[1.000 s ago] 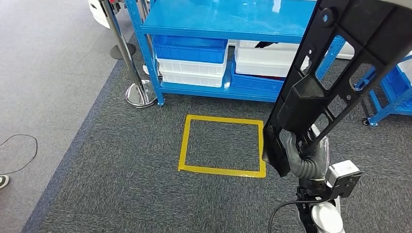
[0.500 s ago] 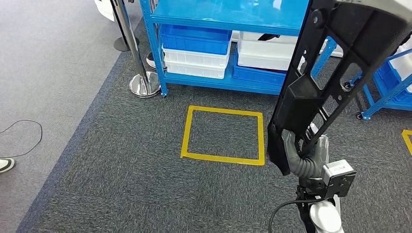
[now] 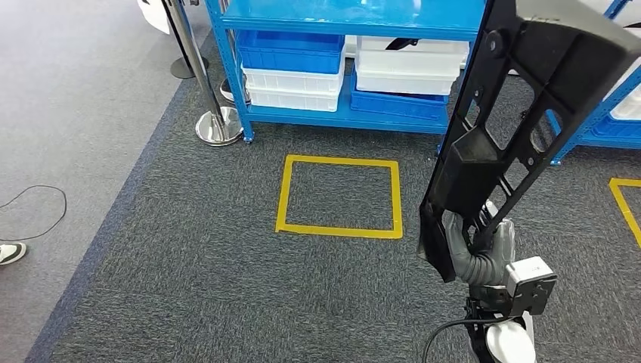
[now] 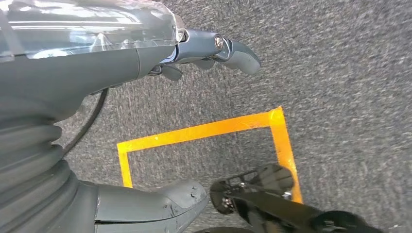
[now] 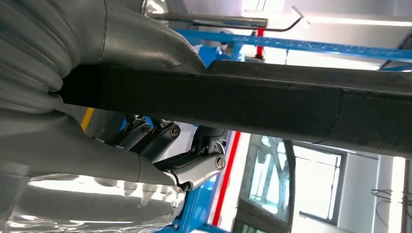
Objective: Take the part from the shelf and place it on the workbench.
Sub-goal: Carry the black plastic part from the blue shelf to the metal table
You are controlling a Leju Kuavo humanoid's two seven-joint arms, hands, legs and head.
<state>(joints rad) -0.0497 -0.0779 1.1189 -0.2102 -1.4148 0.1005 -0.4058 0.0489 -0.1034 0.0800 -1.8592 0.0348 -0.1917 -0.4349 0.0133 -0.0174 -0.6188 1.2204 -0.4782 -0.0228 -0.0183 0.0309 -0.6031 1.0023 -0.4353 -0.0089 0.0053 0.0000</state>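
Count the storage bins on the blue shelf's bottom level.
About 6 in the head view: a blue bin on two white bins at left, two white bins on a blue bin at right. The black part may hide more.

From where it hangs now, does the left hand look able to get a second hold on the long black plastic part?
Probably not without moving: the left hand hangs empty over the grey carpet near the yellow tape square, while the long black plastic part stands raised in the right hand on the other side.
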